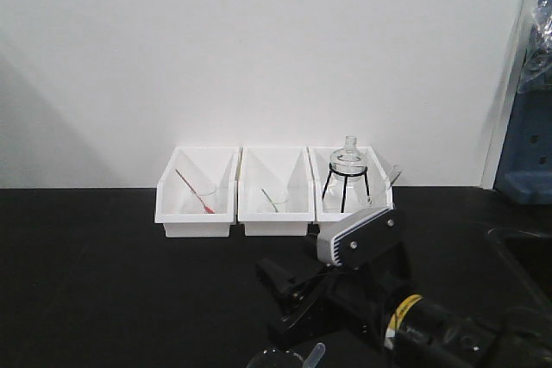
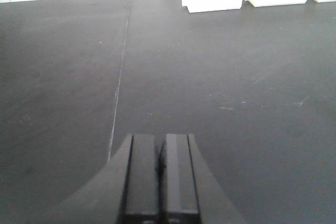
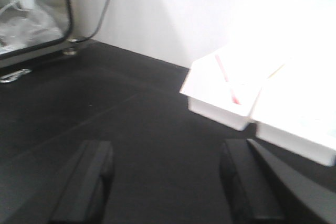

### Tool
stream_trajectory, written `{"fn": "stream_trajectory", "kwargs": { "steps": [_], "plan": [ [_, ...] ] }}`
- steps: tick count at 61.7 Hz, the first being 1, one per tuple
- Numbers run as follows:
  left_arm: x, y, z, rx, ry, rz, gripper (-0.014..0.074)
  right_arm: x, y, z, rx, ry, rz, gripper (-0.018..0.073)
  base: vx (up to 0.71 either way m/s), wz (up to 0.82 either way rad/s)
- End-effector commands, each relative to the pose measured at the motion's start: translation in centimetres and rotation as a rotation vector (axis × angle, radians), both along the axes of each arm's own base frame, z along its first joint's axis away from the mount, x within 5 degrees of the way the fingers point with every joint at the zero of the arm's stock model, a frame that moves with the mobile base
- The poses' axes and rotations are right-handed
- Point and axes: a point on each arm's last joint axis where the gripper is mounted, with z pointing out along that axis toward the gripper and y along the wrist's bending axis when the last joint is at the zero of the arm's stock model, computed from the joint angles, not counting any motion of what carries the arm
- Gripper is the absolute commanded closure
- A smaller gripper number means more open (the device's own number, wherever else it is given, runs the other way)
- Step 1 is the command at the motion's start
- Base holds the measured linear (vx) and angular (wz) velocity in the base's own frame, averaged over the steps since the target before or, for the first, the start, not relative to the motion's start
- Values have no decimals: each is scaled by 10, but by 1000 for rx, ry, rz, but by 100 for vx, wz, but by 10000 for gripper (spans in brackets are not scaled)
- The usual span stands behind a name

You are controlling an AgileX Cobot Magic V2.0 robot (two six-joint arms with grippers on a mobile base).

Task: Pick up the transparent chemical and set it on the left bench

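Black desk (image 2: 220, 103) fills our near view: our left end effector (image 2: 159, 182) has its jaws pressed together on nothing, our right end effector (image 3: 168, 182) is spread wide above bare surface. Nearest us in the front view, the transparent chemical (image 1: 312, 354) peeks up at the bottom edge beside the right arm. Farther back, three white bins (image 1: 274, 213) line the wall, the leftmost with a red pipette (image 1: 193, 191).

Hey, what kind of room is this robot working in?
Probably a chemistry lab: a black benchtop against a white wall, white bins holding pipettes in beakers, and a glass flask on a wire stand.
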Motion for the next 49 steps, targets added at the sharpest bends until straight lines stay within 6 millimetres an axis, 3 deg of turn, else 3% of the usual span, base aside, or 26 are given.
{"fn": "stream_trajectory", "kwargs": {
  "steps": [1,6,15,32,49],
  "plan": [
    [-1,0,3,-14,-81,-1,600,-17,-17,47,17,-77,-48,188,0,0],
    [-1,0,3,-14,-81,-1,600,-34,-31,62,-16,-49,-72,294,0,0],
    [-1,0,3,-14,-81,-1,600,-71,-57,88,-51,-11,-97,566,0,0],
    [-1,0,3,-14,-81,-1,600,-111,-85,110,-47,-8,-117,567,0,0],
    [-1,0,3,-14,-81,-1,600,-121,-91,117,-24,-40,-118,567,0,0]
  ]
}}
